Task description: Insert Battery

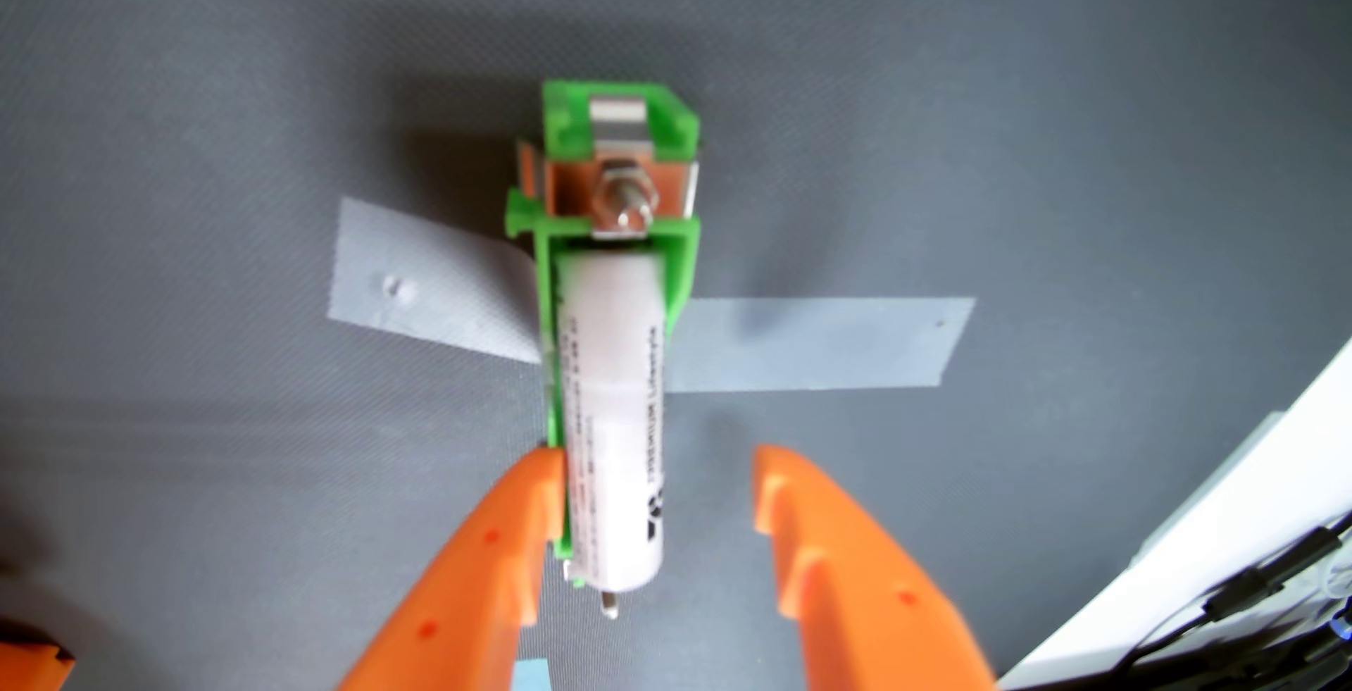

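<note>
In the wrist view a white cylindrical battery (613,420) with dark print lies lengthwise in a green plastic holder (618,128). The holder has metal contacts and a bolt with a nut (622,197) at its far end. Grey tape (812,347) fixes the holder to the dark grey mat. My orange gripper (658,471) is open, with its two fingers either side of the battery's near end. The left finger (512,508) touches the holder's side. The right finger (805,508) stands apart from the battery.
The dark grey mat (219,150) covers most of the view. A white surface edge (1244,515) with black cables (1280,588) runs along the lower right corner. A bit of blue tape (530,676) shows between the fingers at the bottom.
</note>
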Controlling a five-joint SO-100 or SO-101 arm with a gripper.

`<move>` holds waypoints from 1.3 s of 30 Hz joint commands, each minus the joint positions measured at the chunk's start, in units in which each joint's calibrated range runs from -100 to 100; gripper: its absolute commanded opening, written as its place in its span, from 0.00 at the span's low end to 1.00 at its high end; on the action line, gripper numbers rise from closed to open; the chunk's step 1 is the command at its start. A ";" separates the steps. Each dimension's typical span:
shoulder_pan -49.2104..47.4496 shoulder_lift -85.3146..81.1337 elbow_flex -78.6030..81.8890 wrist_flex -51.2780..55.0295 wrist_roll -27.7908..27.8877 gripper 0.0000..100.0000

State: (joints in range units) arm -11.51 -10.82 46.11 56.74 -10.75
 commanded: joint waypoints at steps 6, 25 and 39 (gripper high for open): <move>-0.18 -1.23 -0.32 0.50 0.25 0.22; -4.07 -1.98 -8.70 8.72 0.15 0.08; 0.18 -1.56 -8.70 8.89 0.35 0.02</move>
State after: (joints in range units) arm -14.79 -10.82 39.24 66.11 -10.75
